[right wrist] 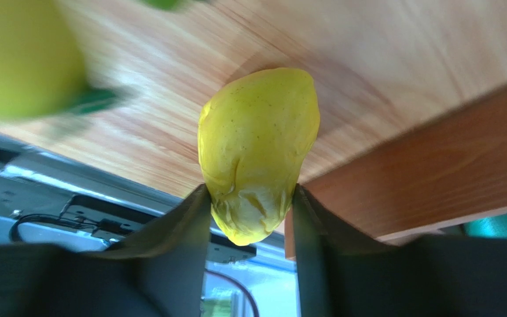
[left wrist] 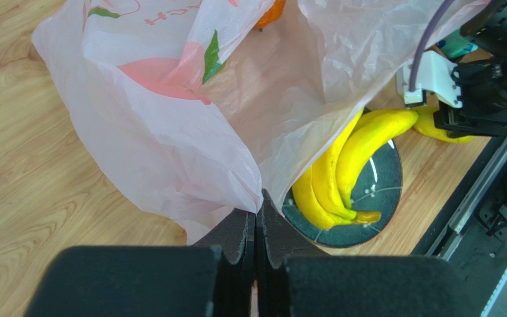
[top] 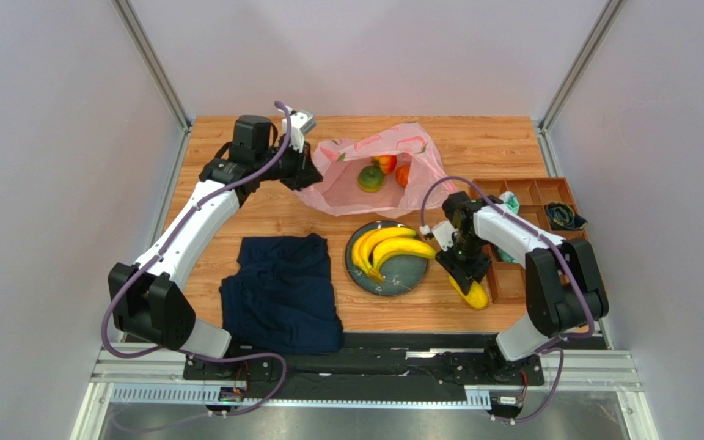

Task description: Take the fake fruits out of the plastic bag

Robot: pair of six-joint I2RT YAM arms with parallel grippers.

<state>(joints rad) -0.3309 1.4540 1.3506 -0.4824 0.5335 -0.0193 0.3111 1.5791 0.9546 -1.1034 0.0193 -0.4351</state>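
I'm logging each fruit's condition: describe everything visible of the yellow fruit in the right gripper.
The long yellow fruit is plain yellow, faintly dimpled and plastic-looking, rounded at the far end and creased at the near one. The right gripper clamps the creased end from both sides. It is by the table's near edge, beside the wooden tray; contact with the table is unclear.

The left arm (top: 190,220) is stretching far forward, and the left tool (left wrist: 257,214) is pressing its jaws flat together on a fold of the plastic bag (left wrist: 170,132). The right arm (top: 521,240) is folding back near its base with the wrist pointing down. The right tool (right wrist: 249,198) is seemingly pinching the long yellow fruit (right wrist: 259,139) between both fingers.
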